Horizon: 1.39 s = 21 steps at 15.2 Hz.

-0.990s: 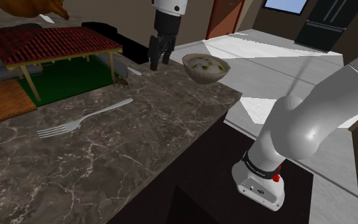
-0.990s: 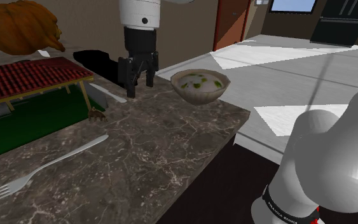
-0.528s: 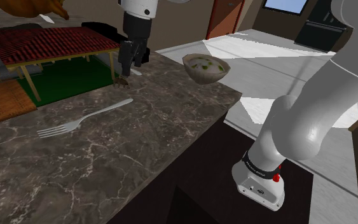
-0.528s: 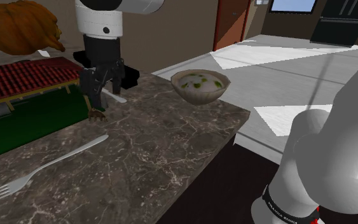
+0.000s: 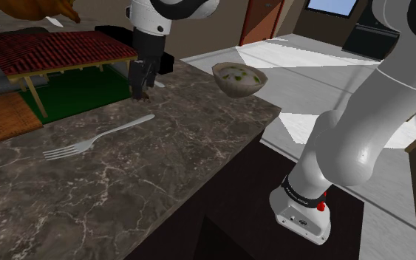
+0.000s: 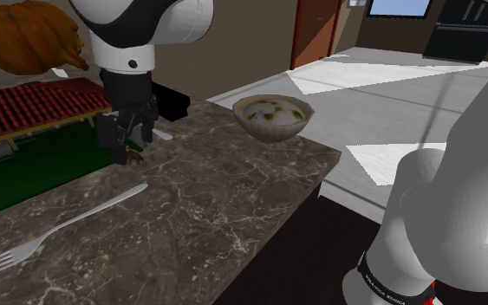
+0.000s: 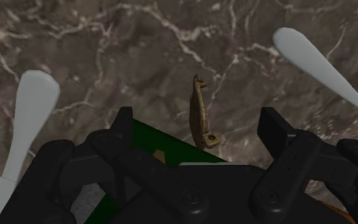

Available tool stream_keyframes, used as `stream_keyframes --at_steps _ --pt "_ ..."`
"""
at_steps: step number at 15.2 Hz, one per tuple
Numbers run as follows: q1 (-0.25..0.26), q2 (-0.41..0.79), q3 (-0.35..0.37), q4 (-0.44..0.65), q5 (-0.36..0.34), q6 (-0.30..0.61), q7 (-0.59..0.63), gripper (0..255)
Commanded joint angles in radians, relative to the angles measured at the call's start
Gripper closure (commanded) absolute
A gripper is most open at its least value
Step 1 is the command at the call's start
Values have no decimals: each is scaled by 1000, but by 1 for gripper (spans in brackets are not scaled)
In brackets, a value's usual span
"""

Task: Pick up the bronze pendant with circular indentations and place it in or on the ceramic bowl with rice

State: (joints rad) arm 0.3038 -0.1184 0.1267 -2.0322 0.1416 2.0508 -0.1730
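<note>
A small bronze pendant (image 7: 199,113) lies on the dark marble counter (image 5: 199,148), by the foot of a red-roofed model's post. In the second exterior view the pendant (image 6: 134,158) shows just under the fingertips. My black gripper (image 7: 198,127) hangs low over it, open, with one finger on each side and neither touching it. The same gripper (image 5: 137,92) (image 6: 125,146) stands well to the shoulder view's left of the bowl. The tan bowl (image 5: 239,77) (image 6: 272,117) holds white rice with green bits and sits near the counter's far corner.
A silver fork (image 5: 99,137) (image 6: 60,230) lies on the counter nearer the camera. Pale utensil handles (image 7: 317,63) (image 7: 30,114) flank the gripper. The red-roofed model with a green floor (image 5: 58,48) stands close on the left. The counter edge (image 5: 269,118) drops off below the bowl.
The gripper has moved from beside the bowl toward the shoulder view's left and come down over the pendant. It stays open. Bowl, fork and pendant have not moved.
</note>
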Motion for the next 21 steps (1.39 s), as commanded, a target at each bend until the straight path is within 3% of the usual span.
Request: stream_keyframes --at_steps 1,9,10,21 --pt "3 18 3 -19 2 32 -2 0" --pt "3 18 3 -19 2 32 -2 0" --pt "3 18 3 -20 2 32 -2 255" --pt "3 13 2 2 1 5 1 255"
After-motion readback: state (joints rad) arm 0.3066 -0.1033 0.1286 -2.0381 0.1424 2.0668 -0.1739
